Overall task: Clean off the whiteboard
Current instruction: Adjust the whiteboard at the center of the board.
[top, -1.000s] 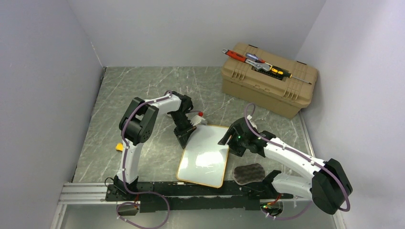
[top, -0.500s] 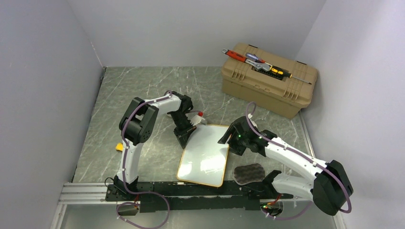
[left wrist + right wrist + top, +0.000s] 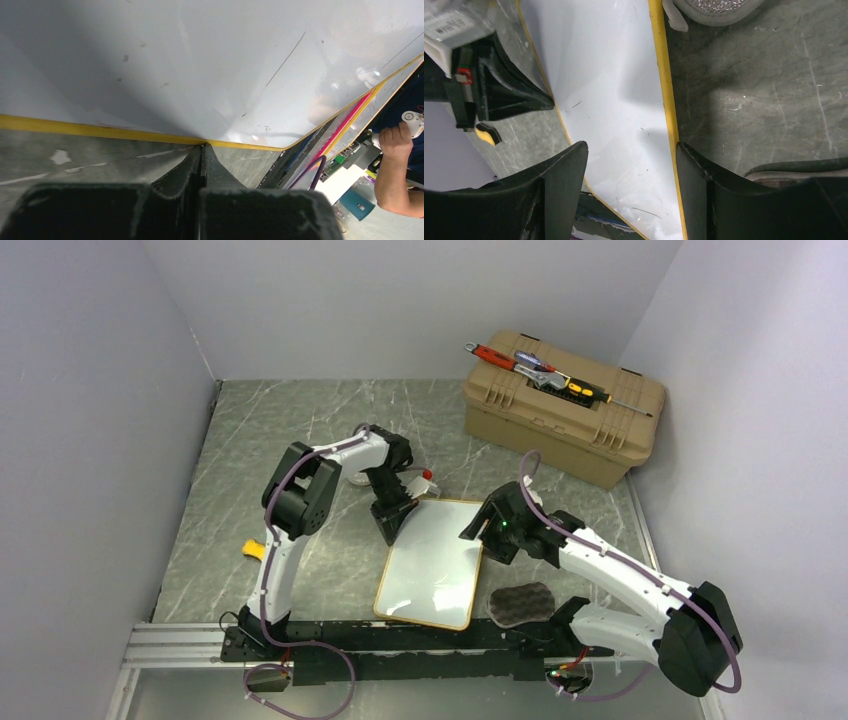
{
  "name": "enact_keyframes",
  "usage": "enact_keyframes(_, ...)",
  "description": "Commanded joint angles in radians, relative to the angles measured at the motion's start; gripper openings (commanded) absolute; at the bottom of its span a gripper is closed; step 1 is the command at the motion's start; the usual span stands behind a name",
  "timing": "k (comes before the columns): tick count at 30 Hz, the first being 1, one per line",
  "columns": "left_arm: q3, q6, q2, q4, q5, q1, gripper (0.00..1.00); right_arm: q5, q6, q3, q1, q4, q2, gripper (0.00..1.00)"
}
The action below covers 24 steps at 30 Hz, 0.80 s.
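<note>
Whiteboard [image 3: 200, 65] edge against closed left tool [image 3: 201, 146]

**Desk:** Open ground?

**Photographer:** Bare marbled tabletop [image 3: 290, 430] across the upper left of frame, plus a strip running down the left of the whiteboard [image 3: 430, 565].

**Desk:** In the way?

**Photographer:** Tan toolbox [image 3: 560, 410] filling the upper right, tools on its lid. Left gripper [image 3: 201, 148], pinched shut, tip at the board's upper left frame, with a small red-capped item [image 3: 427, 477] just above. Right gripper [image 3: 631, 155], jaws apart, astride the board's right edge. Dark pad [image 3: 522, 603] just beside the board's lower right corner. Small yellow piece [image 3: 254, 549] at mid left. Walls closing left, top and right.
</note>
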<state>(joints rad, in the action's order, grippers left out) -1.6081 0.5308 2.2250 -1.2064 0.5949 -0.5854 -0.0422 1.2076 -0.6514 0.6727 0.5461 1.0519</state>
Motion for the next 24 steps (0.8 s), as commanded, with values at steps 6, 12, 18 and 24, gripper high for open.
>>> enact_keyframes(6, -0.149, -0.008, 0.092, 0.243, 0.153, -0.085, 0.04, 0.123, 0.029, 0.028, -0.07, -0.202, -0.014, 0.68)
enact_keyframes(12, -0.067, -0.017, 0.072, 0.269, 0.085, -0.047, 0.04, 0.217, -0.078, 0.098, -0.207, -0.278, 0.071, 0.67)
enact_keyframes(18, -0.02, -0.019, 0.055, 0.275, 0.064, 0.01, 0.04, 0.163, -0.265, 0.115, -0.255, -0.206, 0.141, 0.67)
enact_keyframes(24, 0.015, -0.014, 0.044, 0.289, 0.059, 0.019, 0.04, 0.061, -0.366, 0.137, -0.274, -0.125, 0.098, 0.7)
